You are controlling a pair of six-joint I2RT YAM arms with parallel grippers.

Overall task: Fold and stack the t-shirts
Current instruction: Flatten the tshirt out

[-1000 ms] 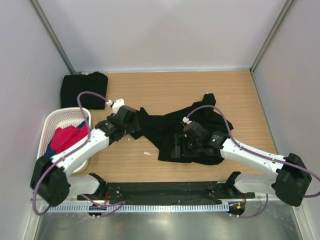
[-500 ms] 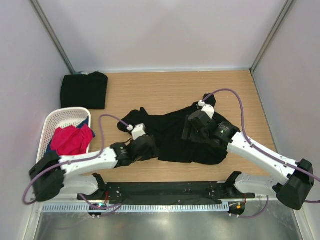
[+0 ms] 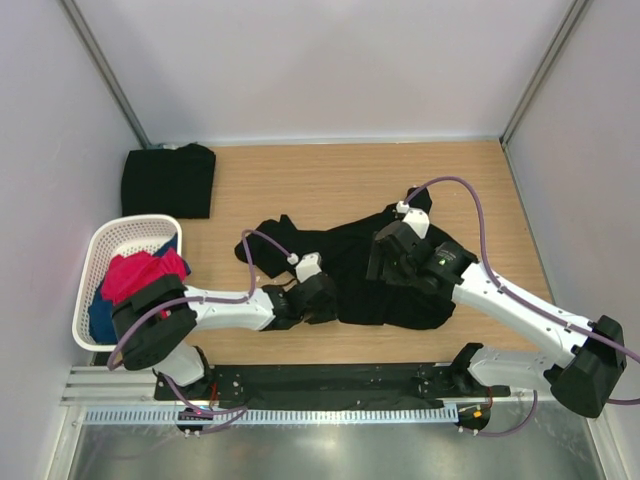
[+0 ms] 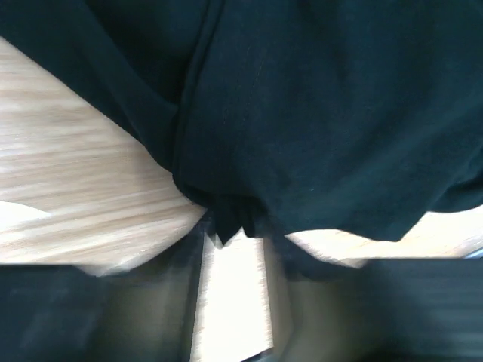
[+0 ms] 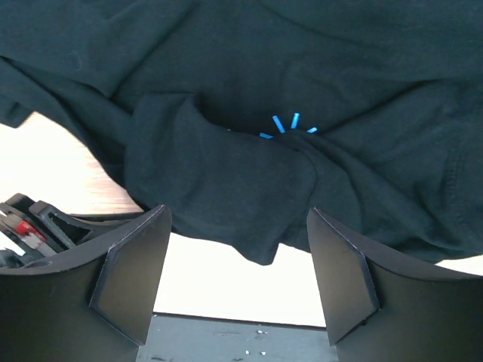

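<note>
Mid-bench, a crumpled t-shirt (image 3: 355, 272) with both arms on it, not yet flat enough to fold.

It lies in a loose heap on the bench (image 3: 330, 180), long axis running left to right with a slight slant; neck or hem end, I can't tell from these folds. Left gripper (image 3: 318, 298) sits low at the near edge, where a small tuck of cloth bunches right at its blurred fingers, and I cannot tell whether they have clamped on it yet. That looks like a bid for the hem, to drag it straight. Right gripper (image 3: 385, 255) hovers over the right half, fingers (image 5: 132, 279) wide apart, nothing between them, likely picking a spot to pull against. Far left corner: a folded t-shirt (image 3: 168, 180), presumably the stack's base. Just nearer, a basket (image 3: 130, 222) holds red and blue clothes.
</note>
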